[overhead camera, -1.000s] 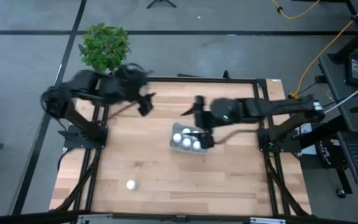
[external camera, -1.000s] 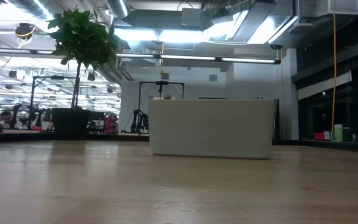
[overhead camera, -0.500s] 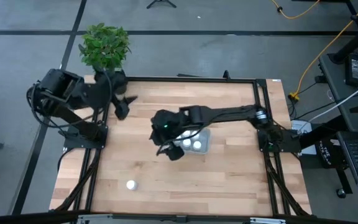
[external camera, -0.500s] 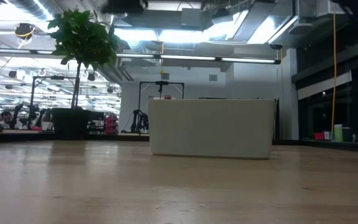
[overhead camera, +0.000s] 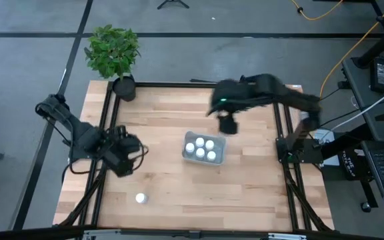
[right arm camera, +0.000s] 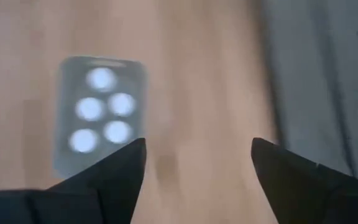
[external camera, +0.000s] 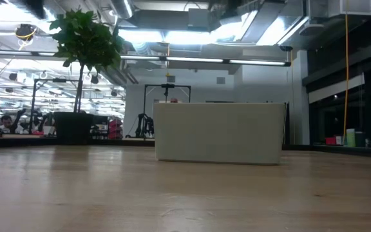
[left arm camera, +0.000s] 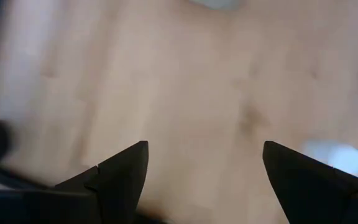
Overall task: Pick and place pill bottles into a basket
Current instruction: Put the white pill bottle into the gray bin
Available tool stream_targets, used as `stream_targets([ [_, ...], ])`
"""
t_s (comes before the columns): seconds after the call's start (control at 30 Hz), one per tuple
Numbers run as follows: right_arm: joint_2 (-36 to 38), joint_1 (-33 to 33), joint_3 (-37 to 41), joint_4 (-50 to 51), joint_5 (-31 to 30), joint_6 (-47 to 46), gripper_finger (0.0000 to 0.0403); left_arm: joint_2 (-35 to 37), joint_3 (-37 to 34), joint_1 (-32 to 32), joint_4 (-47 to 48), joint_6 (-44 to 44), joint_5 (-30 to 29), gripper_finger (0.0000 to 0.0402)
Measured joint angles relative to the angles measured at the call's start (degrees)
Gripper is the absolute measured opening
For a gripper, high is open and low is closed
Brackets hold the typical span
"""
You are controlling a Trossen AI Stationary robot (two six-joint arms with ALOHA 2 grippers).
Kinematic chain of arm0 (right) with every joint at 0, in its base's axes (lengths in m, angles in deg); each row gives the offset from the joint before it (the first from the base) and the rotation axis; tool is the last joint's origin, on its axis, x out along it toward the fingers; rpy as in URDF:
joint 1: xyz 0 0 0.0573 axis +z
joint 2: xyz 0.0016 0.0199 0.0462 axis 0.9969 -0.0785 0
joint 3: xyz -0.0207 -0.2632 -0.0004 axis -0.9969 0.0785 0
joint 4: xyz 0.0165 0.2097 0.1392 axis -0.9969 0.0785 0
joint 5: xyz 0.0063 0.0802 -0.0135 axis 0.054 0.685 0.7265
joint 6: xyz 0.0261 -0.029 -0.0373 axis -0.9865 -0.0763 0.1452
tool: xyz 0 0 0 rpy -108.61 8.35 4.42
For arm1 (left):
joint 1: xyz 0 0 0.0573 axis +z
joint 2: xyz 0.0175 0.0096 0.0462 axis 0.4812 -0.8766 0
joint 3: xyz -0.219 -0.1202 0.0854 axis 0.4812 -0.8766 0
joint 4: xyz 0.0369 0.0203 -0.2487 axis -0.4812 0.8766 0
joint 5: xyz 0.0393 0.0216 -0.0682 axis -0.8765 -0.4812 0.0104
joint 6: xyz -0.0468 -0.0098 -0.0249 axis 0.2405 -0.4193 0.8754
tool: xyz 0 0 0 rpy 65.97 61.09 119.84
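Left gripper (overhead camera: 122, 160): I read it over the left part of the table (overhead camera: 165, 180), fingers (left arm camera: 120, 171) spread wide apart in its wrist view, nothing between them. Bare wood lies below it, with a pale blurred shape past one finger that I cannot identify for certain.

Right gripper (overhead camera: 227, 125): I read it over the far-right part of the table, just beyond the basket (overhead camera: 203, 160), fingers (right arm camera: 120, 168) spread and holding nothing.

Basket, pale grey-blue: sits near the table's middle, slightly to the right. From the low view it shows as a broad pale wall (external camera: 219, 132) standing on the wood.

Pill bottles in basket (overhead camera: 201, 148): five white caps count out in the high view, packed close together and upright. The right wrist view shows the same five (right arm camera: 101, 109) inside the bin.

Loose pill bottle (overhead camera: 140, 197): one white bottle stands alone on the near-left part of the table, well apart from the basket and nearer the left gripper than the right.

Potted plant (overhead camera: 114, 53): green leaves in a black pot at the far-left corner of the table.
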Motion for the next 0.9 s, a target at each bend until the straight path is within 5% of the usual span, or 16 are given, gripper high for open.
stream_targets([
  [0.2, 15.68, 5.02, 8.27, 1.86, -18.35, -22.07, 0.0281, 1.38, -8.26, -9.96, -12.69, -0.31, 5.34, 0.0308],
  [0.47, 27.09, 12.33, 26.3, 2.14, -23.88, -40.71, 0.0281, -4.75, -9.01, -13.85, -13.88, 0.57, 10.34, 0.0321],
  [0.73, 29.42, 18.0, 43.63, -4.89, -24.69, -40.62, 0.0281, -13.33, -9.01, -13.48, -20.05, 5.5, 19.87, 0.0364],
  [0.9, 29.37, 20.13, 48.74, -10.9, -24.77, -36.02, 0.0281, -17.58, -9.01, -13.4, -24.63, 8.24, 20.81, 0.0379],
])
